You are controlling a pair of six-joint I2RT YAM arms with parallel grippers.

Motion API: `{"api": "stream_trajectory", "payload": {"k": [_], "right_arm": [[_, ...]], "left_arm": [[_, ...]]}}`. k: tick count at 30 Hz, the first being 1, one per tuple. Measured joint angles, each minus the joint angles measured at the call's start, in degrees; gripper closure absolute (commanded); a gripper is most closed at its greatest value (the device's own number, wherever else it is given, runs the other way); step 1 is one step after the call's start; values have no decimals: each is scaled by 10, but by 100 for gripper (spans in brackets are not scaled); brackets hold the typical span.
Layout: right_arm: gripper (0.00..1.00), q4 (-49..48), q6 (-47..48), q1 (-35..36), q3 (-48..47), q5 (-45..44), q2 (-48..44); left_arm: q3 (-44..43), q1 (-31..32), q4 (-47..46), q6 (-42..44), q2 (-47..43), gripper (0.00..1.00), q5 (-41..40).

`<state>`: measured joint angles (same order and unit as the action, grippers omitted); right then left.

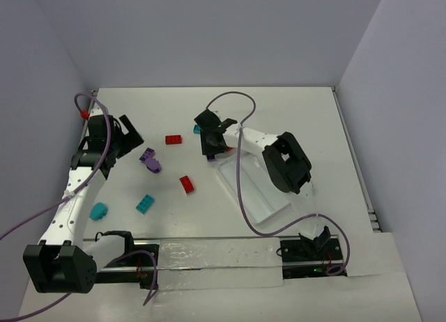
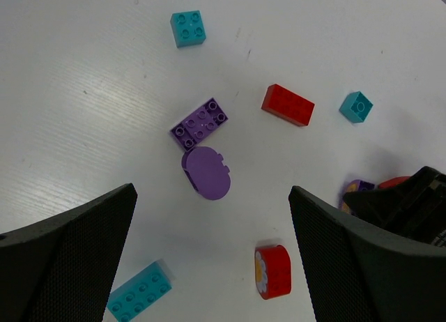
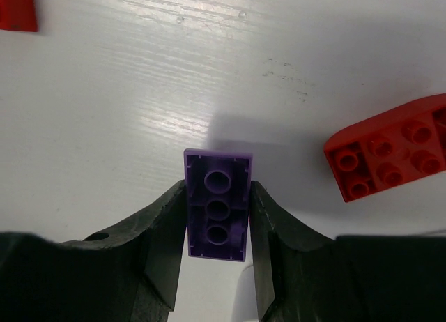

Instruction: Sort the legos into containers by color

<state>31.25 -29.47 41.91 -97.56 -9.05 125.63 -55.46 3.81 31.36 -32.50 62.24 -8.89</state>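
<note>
Bare table (image 1: 300, 113) is available along the far edge and to the right of the tray (image 1: 273, 212), whose far end is overhung by the right arm (image 1: 261, 139). The right gripper (image 3: 218, 189), clamped on a narrow purple brick (image 3: 217, 217), is flanked on its right by a nearby red brick (image 3: 387, 157). Beyond the wide-spread fingers of the left gripper (image 2: 212, 203), the table is occupied by a studded purple brick (image 2: 201, 123) and a rounded purple brick (image 2: 206, 172).

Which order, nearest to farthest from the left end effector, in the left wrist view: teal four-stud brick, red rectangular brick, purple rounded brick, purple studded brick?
1. purple rounded brick: centre, beyond the gap of the open left end effector.
2. purple studded brick: just beyond it.
3. red rectangular brick: upper right.
4. teal four-stud brick: top edge.
</note>
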Motion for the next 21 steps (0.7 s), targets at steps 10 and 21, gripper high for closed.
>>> {"api": "stream_trajectory", "payload": {"k": [10, 21], "right_arm": [[80, -39, 19, -12, 108, -27, -214], [74, -97, -11, -228, 388, -61, -419]], "left_arm": [[23, 0, -4, -5, 1, 1, 21], [24, 2, -11, -5, 2, 1, 37]]}}
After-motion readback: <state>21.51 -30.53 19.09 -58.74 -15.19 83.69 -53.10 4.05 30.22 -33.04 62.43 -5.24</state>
